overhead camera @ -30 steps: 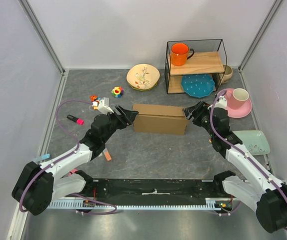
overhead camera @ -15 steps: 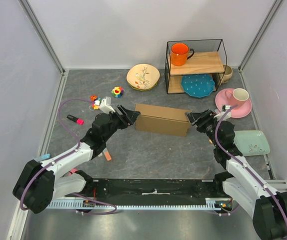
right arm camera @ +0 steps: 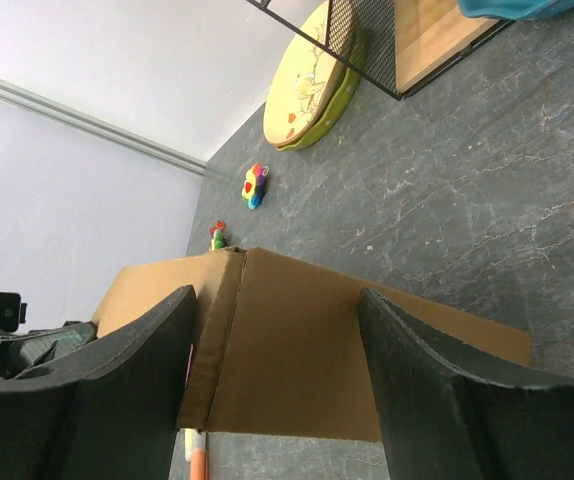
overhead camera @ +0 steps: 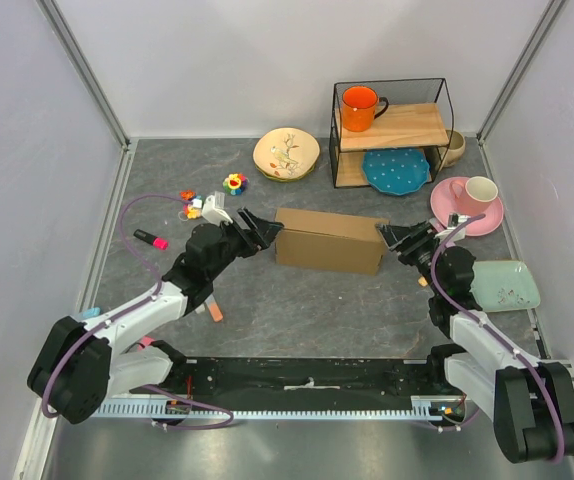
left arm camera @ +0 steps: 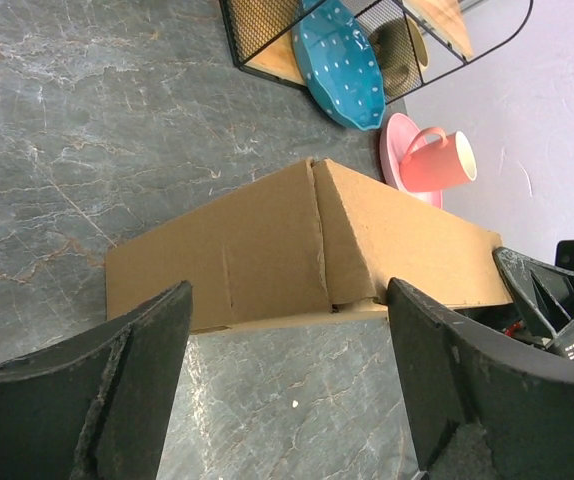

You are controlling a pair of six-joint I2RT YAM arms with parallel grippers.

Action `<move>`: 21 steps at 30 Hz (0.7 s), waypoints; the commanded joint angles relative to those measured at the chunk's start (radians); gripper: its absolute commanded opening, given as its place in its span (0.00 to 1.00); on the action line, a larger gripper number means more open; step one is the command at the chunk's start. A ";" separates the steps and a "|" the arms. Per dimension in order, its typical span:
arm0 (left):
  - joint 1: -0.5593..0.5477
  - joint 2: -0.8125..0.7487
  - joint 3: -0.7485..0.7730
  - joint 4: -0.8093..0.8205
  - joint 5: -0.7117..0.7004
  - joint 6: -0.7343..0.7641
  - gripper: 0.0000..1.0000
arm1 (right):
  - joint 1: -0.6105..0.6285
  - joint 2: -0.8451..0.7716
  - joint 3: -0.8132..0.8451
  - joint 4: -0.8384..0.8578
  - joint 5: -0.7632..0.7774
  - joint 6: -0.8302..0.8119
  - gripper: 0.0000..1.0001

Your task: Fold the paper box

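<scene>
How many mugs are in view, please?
2: an orange mug on the shelf, and a pink mug on the saucer at the right. The shelf may hide others behind it.

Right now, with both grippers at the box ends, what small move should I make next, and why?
Probably ease the left arm slightly inward. The left gripper is open, facing one end of the paper box, and its wrist view shows the cardboard ahead of the jaws, not between them; the right gripper has the other end between its jaws.
</scene>
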 commanded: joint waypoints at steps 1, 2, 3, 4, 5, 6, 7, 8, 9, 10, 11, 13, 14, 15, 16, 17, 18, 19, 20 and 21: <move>0.023 0.002 0.043 -0.075 0.000 0.020 0.86 | -0.031 0.041 -0.054 -0.251 0.044 -0.091 0.71; 0.026 -0.004 0.056 -0.078 0.000 0.020 0.87 | -0.031 0.038 -0.048 -0.269 0.044 -0.094 0.71; 0.027 -0.004 0.064 -0.081 0.023 0.018 0.88 | -0.032 0.036 -0.041 -0.278 0.046 -0.100 0.71; 0.035 -0.007 0.073 -0.083 0.029 0.011 0.88 | -0.031 0.030 -0.027 -0.288 0.047 -0.103 0.71; 0.036 -0.007 0.086 -0.083 0.041 0.008 0.89 | -0.031 0.027 -0.022 -0.301 0.047 -0.111 0.71; 0.041 -0.005 0.090 -0.083 0.048 0.003 0.89 | -0.032 0.024 -0.019 -0.306 0.049 -0.112 0.71; 0.046 -0.007 0.096 -0.083 0.058 -0.008 0.89 | -0.031 0.020 -0.010 -0.311 0.050 -0.115 0.71; 0.049 -0.007 0.102 -0.074 0.063 -0.012 0.90 | -0.031 0.019 -0.005 -0.323 0.049 -0.122 0.71; 0.050 -0.007 0.104 -0.069 0.066 -0.017 0.90 | -0.031 0.018 -0.002 -0.324 0.049 -0.125 0.71; 0.056 -0.005 0.104 -0.063 0.078 -0.031 0.90 | -0.031 0.019 0.002 -0.329 0.050 -0.126 0.71; 0.059 -0.002 0.104 -0.044 0.088 -0.037 0.90 | -0.031 0.019 0.002 -0.329 0.049 -0.129 0.71; 0.065 0.013 0.101 -0.021 0.120 -0.052 0.90 | -0.032 0.021 0.002 -0.329 0.047 -0.134 0.71; 0.069 0.019 0.100 -0.008 0.129 -0.060 0.90 | -0.032 0.023 0.002 -0.328 0.047 -0.135 0.71; 0.072 0.030 0.098 0.002 0.138 -0.068 0.89 | -0.031 0.026 0.002 -0.326 0.046 -0.135 0.71; 0.076 0.045 0.092 0.015 0.159 -0.081 0.89 | -0.031 0.029 0.001 -0.326 0.044 -0.137 0.71; 0.078 0.054 0.089 0.028 0.170 -0.088 0.88 | -0.031 0.029 0.001 -0.326 0.043 -0.139 0.71; 0.079 0.062 0.084 0.054 0.181 -0.094 0.88 | -0.031 0.029 0.001 -0.328 0.044 -0.139 0.71; 0.082 0.079 0.077 0.063 0.198 -0.104 0.87 | -0.031 0.027 -0.001 -0.328 0.043 -0.140 0.71; 0.082 0.087 0.073 0.075 0.207 -0.109 0.86 | -0.032 0.027 -0.001 -0.331 0.044 -0.140 0.71; 0.082 0.096 0.069 0.088 0.212 -0.111 0.85 | -0.032 0.024 -0.001 -0.331 0.044 -0.142 0.71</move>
